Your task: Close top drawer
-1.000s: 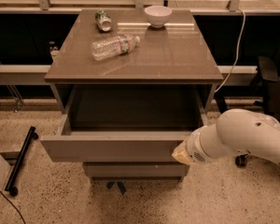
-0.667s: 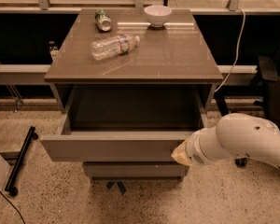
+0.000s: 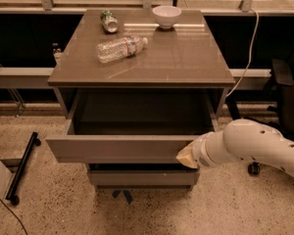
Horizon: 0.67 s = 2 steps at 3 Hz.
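The top drawer [image 3: 122, 148] is standing pulled well out of the front of the cabinet [image 3: 186, 62]. Its flat grey-brown front panel is facing the camera, and nothing is showing in the visible part of its inside. The gripper [image 3: 186, 156] is sitting at the right end of that front panel, touching it or just short of it, on the end of the white arm [image 3: 257, 143] reaching in from the cabinet's right side. The gripper is clenched; it is not grasping anything that shows.

The drawer is looking like a stiff, boxy thing on runners, probably light since no load is showing, so a steady push should be sending it home. With no handle there is nothing to take hold of, and the flat front is the place to press. Pressing at the far right end may be twisting it on its runners; a spot nearer the middle of the panel would likely be sliding it straighter.

Counting: one cabinet, one open top drawer, and one other drawer front [image 3: 142, 176] showing beneath it. On the cabinet's top there are three things: one clear plastic bottle [image 3: 121, 48] lying down, one can [image 3: 108, 21] on its side, and one white bowl [image 3: 166, 16] upright. There is one arm with one gripper.
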Each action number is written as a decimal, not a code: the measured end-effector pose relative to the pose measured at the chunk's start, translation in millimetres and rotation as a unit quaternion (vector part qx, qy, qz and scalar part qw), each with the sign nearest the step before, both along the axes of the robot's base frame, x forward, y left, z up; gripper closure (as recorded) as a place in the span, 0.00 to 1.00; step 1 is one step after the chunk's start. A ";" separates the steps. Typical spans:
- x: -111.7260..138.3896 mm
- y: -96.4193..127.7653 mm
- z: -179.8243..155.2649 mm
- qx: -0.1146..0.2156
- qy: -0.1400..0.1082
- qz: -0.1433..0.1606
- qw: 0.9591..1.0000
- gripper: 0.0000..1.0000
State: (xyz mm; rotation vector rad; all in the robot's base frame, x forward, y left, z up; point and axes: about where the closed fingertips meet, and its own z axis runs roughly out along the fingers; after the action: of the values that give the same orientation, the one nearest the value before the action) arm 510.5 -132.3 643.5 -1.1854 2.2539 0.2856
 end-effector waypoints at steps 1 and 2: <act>24.2 7.4 -6.2 0.004 -0.015 0.009 1.000 0.82; 27.8 8.3 -7.0 0.004 -0.017 0.010 1.000 0.59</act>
State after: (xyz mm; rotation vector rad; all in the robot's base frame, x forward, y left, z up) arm 538.3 -123.9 636.6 -1.2002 2.2099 0.2795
